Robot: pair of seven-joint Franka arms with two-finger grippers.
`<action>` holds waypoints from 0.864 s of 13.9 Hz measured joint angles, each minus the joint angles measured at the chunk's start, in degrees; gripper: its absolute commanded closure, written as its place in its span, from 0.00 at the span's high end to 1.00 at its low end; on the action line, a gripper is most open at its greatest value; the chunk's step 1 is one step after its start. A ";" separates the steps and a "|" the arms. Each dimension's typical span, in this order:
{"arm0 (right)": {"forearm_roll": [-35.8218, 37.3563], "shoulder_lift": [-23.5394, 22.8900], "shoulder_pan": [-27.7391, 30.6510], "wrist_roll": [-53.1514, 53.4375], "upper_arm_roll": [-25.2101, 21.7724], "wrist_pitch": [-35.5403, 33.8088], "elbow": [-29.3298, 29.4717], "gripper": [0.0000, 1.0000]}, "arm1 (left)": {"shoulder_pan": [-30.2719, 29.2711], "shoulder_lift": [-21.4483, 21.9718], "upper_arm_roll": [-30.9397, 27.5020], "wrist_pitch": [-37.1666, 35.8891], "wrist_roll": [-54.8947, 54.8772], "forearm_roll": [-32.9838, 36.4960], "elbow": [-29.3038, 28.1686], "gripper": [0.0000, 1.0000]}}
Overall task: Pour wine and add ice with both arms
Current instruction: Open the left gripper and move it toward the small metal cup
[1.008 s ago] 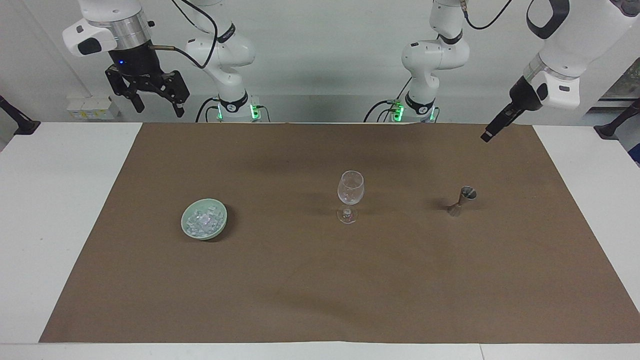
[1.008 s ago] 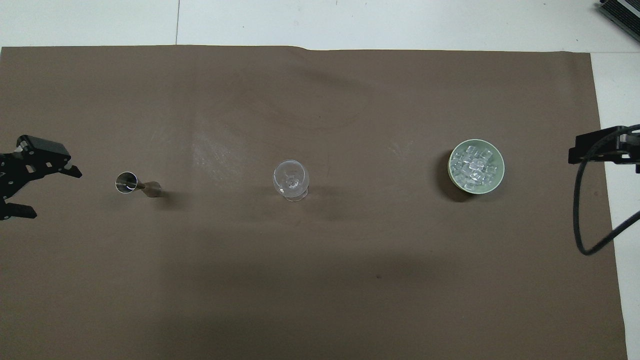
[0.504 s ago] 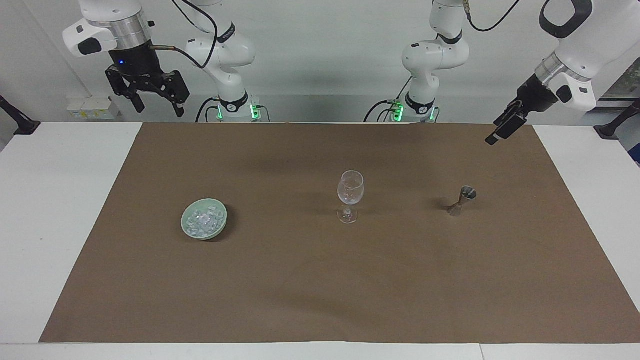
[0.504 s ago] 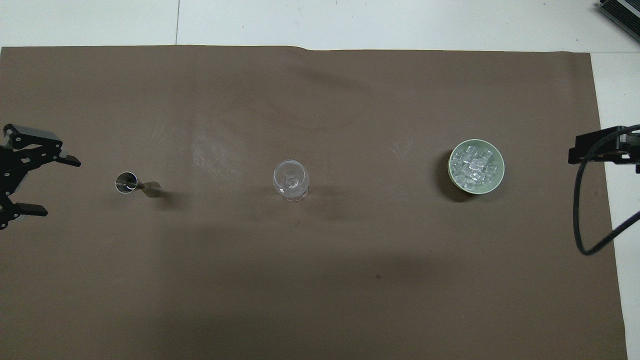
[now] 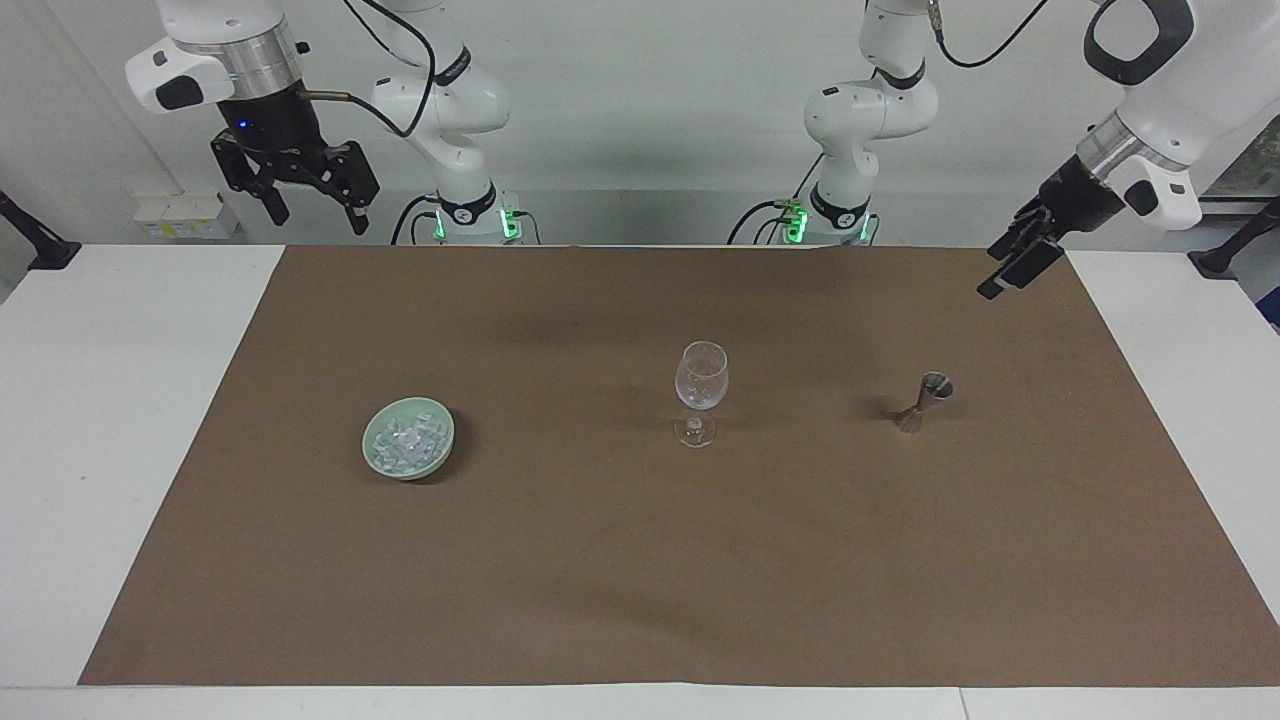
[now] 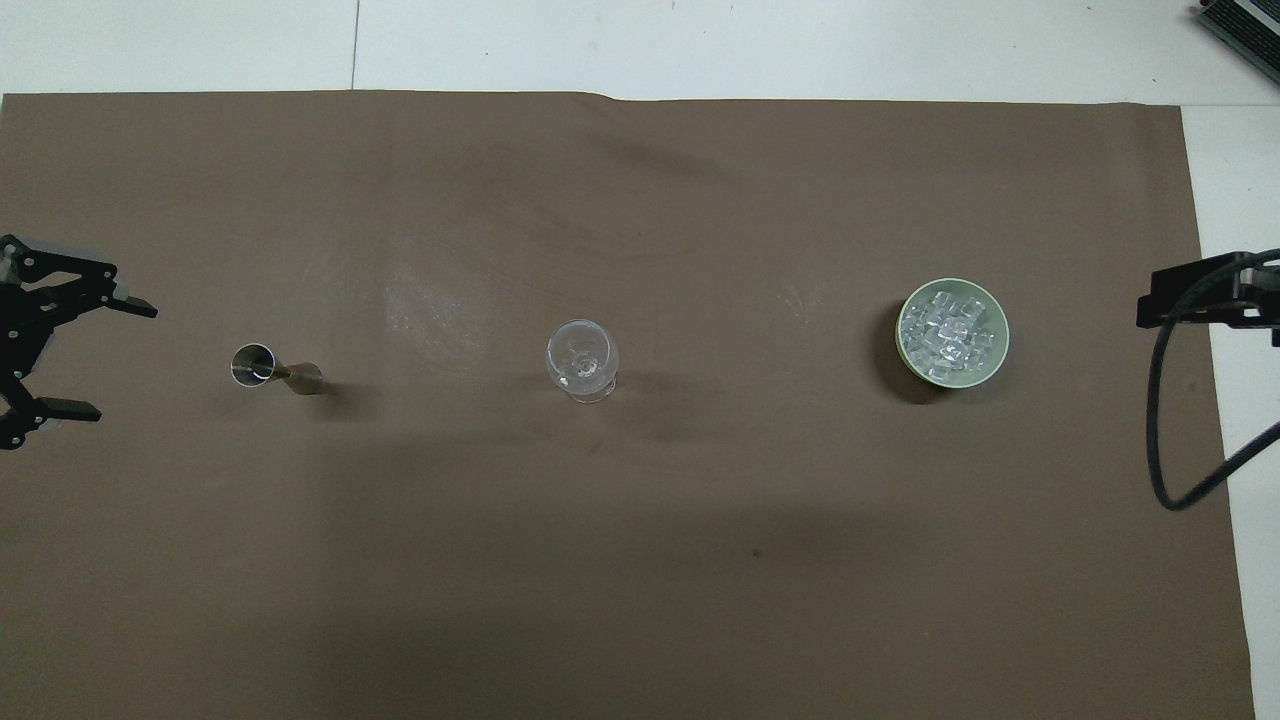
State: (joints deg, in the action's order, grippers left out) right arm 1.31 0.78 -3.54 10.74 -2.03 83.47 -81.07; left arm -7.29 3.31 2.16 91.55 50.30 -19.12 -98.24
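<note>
Since a second ago only the left gripper [image 6: 75, 355] has changed: it has turned nearly in place at the left arm's edge of the brown paper mat [image 5: 640, 560], and its fingers, spread wide, now face the jigger from the side, probably to line up a sideways grasp of its waist. Everything on the mat has stayed put.

Along the facing view, the right gripper [image 5: 312, 208] hangs high over the table's edge at the right arm's end, fingers wide and empty, waiting. Below it and farther from the robots sits the pale green ceramic bowl [image 5: 408, 438] holding the ice [image 5: 405, 443], a heap of small clear cubes, within that arm's reach. The clear stemmed wine glass [image 5: 701, 392] stands upright and empty mid-mat, where either arm can reach it. The small double-ended steel jigger [image 5: 925, 400] stands upright toward the left arm's end, well apart from the left gripper.
</note>
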 measured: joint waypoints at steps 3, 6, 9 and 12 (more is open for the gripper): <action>0.00 0.00 0.00 0.00 0.00 0.00 0.00 1.00 | -2.56 -2.83 -0.11 0.95 0.41 -3.43 -0.13 1.00; 0.00 0.00 0.00 0.00 0.00 0.00 0.00 1.00 | -4.95 -6.20 -0.17 1.12 0.61 -6.14 -0.16 1.00; 0.00 0.00 0.00 0.00 0.00 0.00 0.00 1.00 | -5.79 -8.22 -0.18 1.19 1.92 -7.33 -0.16 1.00; 0.00 0.00 0.00 0.00 0.00 0.00 0.00 1.00 | -7.66 -11.07 -0.22 1.46 2.28 -9.76 -0.15 1.00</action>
State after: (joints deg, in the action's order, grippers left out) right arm 1.31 0.78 -3.54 10.74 -2.03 83.47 -81.07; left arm -14.95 -7.76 1.94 93.00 52.58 -28.89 -98.38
